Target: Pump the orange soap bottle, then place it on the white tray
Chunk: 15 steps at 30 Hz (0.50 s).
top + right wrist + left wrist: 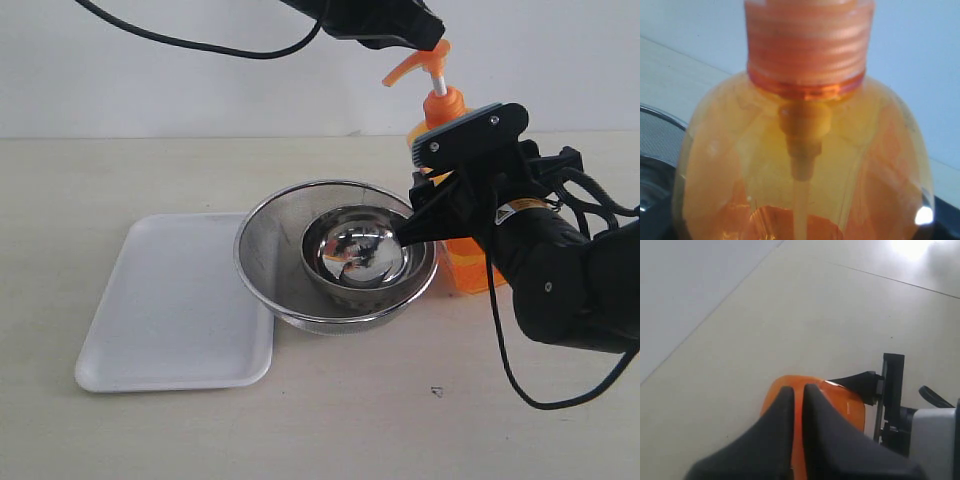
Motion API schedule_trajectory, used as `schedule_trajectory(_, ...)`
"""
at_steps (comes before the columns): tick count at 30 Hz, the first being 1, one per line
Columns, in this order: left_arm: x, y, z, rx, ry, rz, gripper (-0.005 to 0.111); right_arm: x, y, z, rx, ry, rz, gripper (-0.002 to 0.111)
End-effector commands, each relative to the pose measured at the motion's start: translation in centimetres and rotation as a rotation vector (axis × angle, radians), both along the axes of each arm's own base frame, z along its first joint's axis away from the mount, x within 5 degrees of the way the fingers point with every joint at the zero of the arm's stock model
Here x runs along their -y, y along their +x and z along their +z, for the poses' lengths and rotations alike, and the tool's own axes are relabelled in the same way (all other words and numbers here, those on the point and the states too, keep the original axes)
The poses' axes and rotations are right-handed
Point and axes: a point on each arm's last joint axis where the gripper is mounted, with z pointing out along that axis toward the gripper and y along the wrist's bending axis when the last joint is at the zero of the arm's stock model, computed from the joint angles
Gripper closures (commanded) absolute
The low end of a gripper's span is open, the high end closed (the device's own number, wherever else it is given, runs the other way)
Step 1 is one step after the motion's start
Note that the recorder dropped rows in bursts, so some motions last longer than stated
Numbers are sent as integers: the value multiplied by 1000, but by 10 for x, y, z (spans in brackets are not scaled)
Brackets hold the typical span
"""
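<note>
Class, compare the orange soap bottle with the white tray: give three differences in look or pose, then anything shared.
The orange soap bottle stands tall and upright; the white tray lies flat and shallow. The bottle is translucent orange, the tray opaque white. In the exterior view the bottle stands right of the steel bowls, the tray left. Both rest on the table.

This looks like a robotics lab bench rather than a lived-in room. A plain beige worktop [330, 430] runs up to a bare white wall [150, 90]. Two black robot arms reach over it: the right arm [565, 285] bears a small warning sticker [510, 212] and loose black cables, and the left arm [375, 20] has a cable hanging from it. A few household things stand about like test props: a white tray [170, 310], a steel mesh bowl [270, 250] with a polished steel bowl [355, 250] inside it, and an orange soap bottle [468, 265].
</note>
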Motion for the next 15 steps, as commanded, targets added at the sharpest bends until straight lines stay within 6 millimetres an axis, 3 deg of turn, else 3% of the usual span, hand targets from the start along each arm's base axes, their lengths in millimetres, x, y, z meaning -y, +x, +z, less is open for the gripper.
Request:
schedule_trajectory(1, 2, -2, -22, -66, 95, -50, 102, -1, -4, -10, -92, 5, 15, 108)
schedule_trajectory(10, 7, 3, -49, -155, 128, -66, 102, -1, -4, -10, -92, 5, 15, 108)
schedule_trajectory(15, 8, 3, -51, -160, 125, -66, 102, -1, -4, -10, -92, 5, 15, 108)
